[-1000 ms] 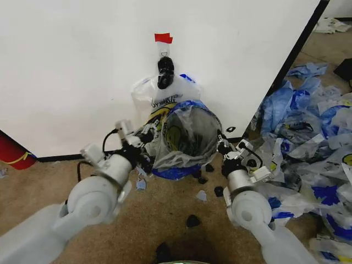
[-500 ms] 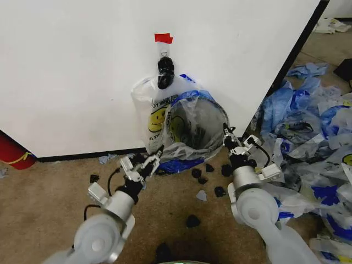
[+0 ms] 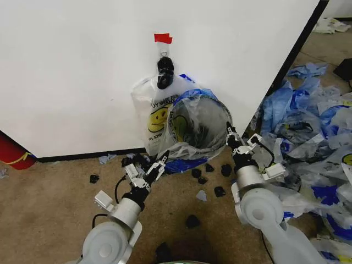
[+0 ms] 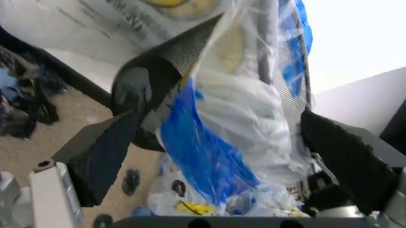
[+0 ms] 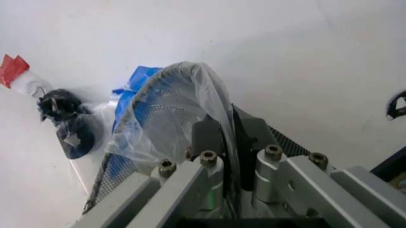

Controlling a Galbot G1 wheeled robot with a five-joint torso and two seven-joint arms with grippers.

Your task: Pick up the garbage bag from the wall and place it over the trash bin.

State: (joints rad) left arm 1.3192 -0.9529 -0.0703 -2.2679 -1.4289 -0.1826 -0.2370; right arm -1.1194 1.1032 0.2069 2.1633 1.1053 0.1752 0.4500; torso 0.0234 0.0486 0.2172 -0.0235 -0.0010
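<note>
The trash bin [image 3: 222, 114] is a black mesh bin, tipped so its mouth faces me, close against the white wall. A garbage bag [image 3: 193, 144] lines it, with clear film and a blue edge folded over the rim. My right gripper [image 3: 230, 135] is shut on the bin's right rim, film and mesh [image 5: 159, 114] pinched between its fingers [image 5: 206, 135]. My left gripper [image 3: 148, 168] is open, on the near-left side of the bin and apart from it. Its black fingers [image 4: 108, 152] frame the mesh [image 4: 184, 47] and blue plastic [image 4: 203, 156]. Another smiley bag [image 3: 155, 118] hangs from a wall hook [image 3: 165, 71].
Several black scraps [image 3: 192, 221] lie on the carpet in front of the bin. A mass of blue-and-clear bags [image 3: 313, 126] covers the floor at the right. A red cylinder [image 3: 14, 151] stands at the far left by the wall. Red tape [image 3: 163, 37] marks the hook.
My left gripper has let go of the bin's left rim and pulled back towards me, now open. The bin has shifted slightly up and right with the right gripper.
</note>
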